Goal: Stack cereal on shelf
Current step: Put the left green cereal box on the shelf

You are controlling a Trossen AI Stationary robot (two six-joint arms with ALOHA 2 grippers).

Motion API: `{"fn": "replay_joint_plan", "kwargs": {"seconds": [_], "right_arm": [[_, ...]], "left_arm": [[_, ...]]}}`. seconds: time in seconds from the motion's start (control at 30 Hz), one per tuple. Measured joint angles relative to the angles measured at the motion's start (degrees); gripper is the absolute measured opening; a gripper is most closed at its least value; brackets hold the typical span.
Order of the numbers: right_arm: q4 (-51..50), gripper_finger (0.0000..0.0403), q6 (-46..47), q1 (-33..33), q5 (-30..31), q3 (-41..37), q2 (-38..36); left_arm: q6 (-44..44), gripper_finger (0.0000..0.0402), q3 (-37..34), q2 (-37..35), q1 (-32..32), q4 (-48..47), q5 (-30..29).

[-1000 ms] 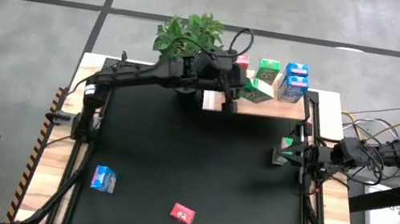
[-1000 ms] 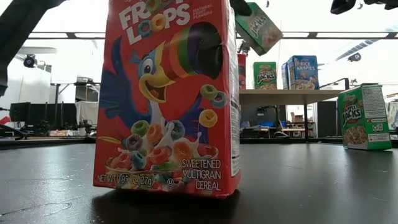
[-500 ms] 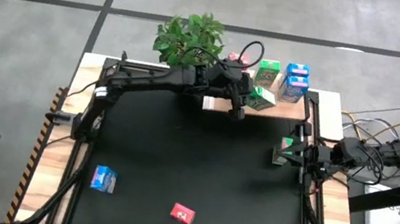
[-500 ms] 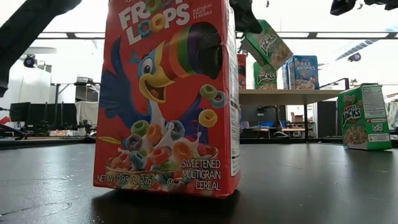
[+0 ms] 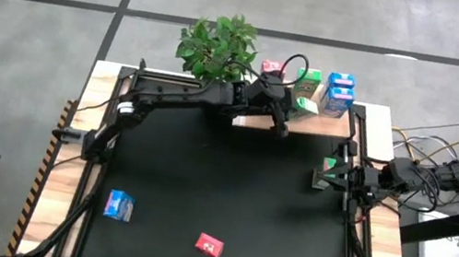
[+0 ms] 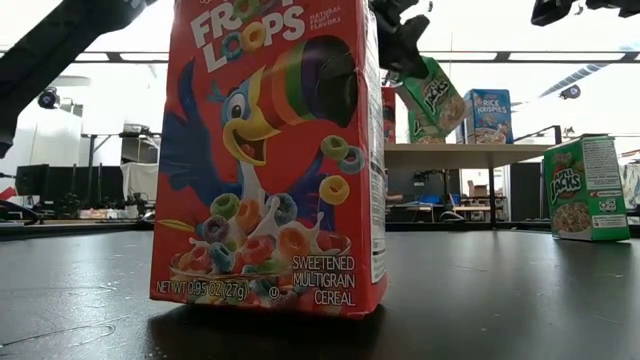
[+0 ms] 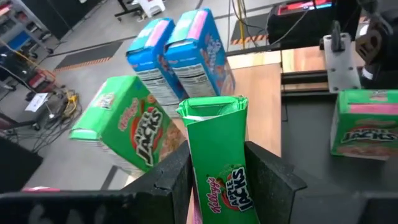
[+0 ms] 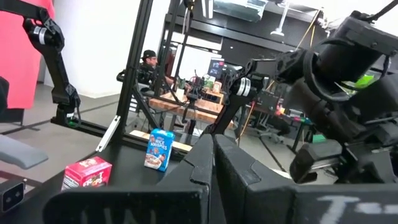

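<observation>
My left gripper reaches over the pale wood shelf at the table's far side, shut on a green cereal box, which also shows in the low view. On the shelf stand a pink box, a green box and two blue boxes. Another green box stands on the table by my right gripper, which is shut and holds nothing. A blue box and a red box sit near the table's front. My left gripper pinches the green box's two broad faces between its two fingers, on the box's lower half. The fingers slant down from the table's left toward the shelf. The box hangs tilted, its crimped top pointing away, clear above the shelf.
A potted plant stands at the far edge, left of the shelf. In the low view the red box fills the foreground and hides much of the table. Black metal frame posts flank the table.
My left gripper has carried the green box toward the table's right edge and down toward the shelf, beside the boxes standing there. The box has stayed tilted and clear of the shelf. The gripper has kept its hold.
</observation>
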Motion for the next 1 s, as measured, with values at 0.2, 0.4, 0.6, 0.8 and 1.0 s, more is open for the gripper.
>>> {"fn": "replay_joint_plan", "kwargs": {"seconds": [0.2,0.4,0.6,0.8,1.0], "right_arm": [[0.0,0.0009,0.0,0.0,0.0,0.0,0.0],[0.0,0.0009,0.0,0.0,0.1,0.0,0.0],[0.0,0.0009,0.0,0.0,0.1,0.0,0.0],[0.0,0.0009,0.0,0.0,0.4,0.0,0.0],[0.0,0.0009,0.0,0.0,0.4,0.0,0.0]], "left_arm": [[-0.1,0.0119,0.0,0.6,0.0,-0.2,-0.7],[-0.4,0.0125,0.0,0.6,0.0,0.0,-0.7],[-0.3,0.0150,0.0,0.6,0.0,0.1,-0.7],[0.1,0.0167,0.0,0.6,0.0,1.0,-0.7],[0.3,0.0173,0.0,0.6,0.1,2.5,-0.7]]}}
